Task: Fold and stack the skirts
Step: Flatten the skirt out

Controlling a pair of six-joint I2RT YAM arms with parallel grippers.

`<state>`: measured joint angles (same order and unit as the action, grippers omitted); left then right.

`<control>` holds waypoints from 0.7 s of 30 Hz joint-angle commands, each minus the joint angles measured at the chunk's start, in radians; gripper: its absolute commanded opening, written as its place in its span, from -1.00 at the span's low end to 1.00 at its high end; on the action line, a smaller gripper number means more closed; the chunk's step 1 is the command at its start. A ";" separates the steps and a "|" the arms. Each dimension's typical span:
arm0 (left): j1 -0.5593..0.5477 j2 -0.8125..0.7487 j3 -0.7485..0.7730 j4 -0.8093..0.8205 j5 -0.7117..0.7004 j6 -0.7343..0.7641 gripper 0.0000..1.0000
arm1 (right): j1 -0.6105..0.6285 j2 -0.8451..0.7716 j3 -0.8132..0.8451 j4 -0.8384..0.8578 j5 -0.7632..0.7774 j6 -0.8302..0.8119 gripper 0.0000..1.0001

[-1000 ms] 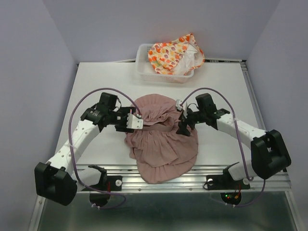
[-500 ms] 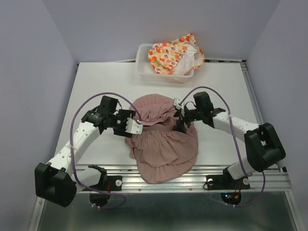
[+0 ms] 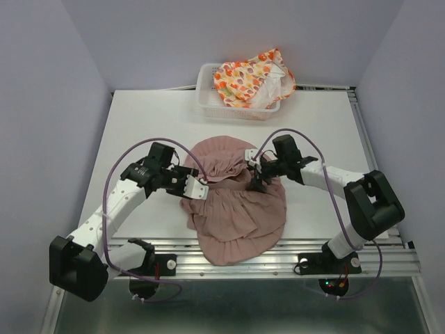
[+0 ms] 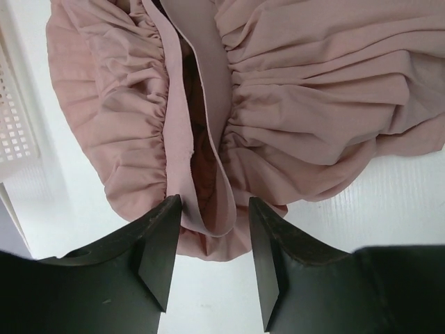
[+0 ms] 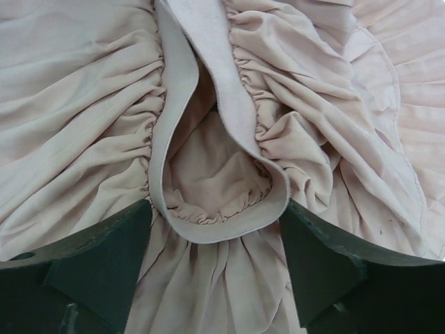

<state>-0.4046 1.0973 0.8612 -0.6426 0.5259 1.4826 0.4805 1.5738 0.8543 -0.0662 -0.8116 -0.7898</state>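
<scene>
A: Your pink skirt (image 3: 233,202) lies in the middle of the table (image 3: 139,118), bunched up. Its ruffled hem hangs over the rail (image 3: 389,257) at the near edge.

B: And your left gripper (image 3: 197,186) sits at the skirt's left side, up at the gathered waistband. In the left wrist view, your jaws stand apart with the folded end of the waistband (image 4: 201,104) between them. The band lies just beside one finger, perhaps touching it, and there is a gap on the other side. You are not pinching it.

A: Your right gripper (image 3: 256,177) is at the opposite side, facing the left one across the gathered top. Its jaws are spread wide. The right wrist view shows the waistband's looped end lying between your fingers, close to both but squeezed by neither.

B: So you have both ends of the elastic framed, one by each gripper, and the skirt rests on the table under them.

A: Your printed skirt (image 3: 247,80), cream with orange, red and yellow, is heaped in the white basket (image 3: 208,97) at the far edge. It spills over the basket's right rim, well apart from both arms.
</scene>
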 commanded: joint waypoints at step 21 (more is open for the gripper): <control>0.113 0.085 0.217 0.262 -0.072 -0.493 -1.00 | -0.092 -0.098 0.236 -0.083 0.264 -0.020 -0.99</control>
<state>-0.3374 1.1545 0.9527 -0.5091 0.4744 1.1843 0.4583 1.4891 0.9237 -0.1078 -0.6708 -0.8001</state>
